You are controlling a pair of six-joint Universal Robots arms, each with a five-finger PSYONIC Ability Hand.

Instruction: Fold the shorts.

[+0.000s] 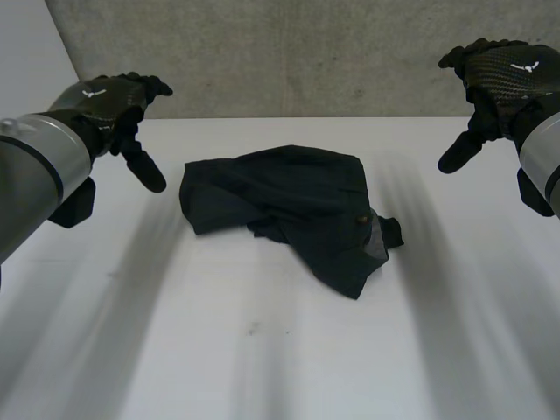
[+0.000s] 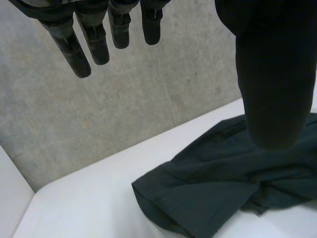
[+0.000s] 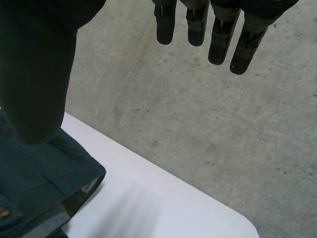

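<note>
While the shorts (image 1: 289,206) lie crumpled, my left hand (image 1: 105,105) at ten o'clock and right hand (image 1: 507,74) at two hang empty, fingers spread; I'd flatten first.

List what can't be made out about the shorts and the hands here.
- Head view: the shorts lie bunched; their own folds hide how the legs lie.
- Left wrist view: the thumb of the left hand covers part of the shorts; the picture's edge cuts off more.
- Right wrist view: the thumb of the right hand and the edge hide most of the shorts.
</note>
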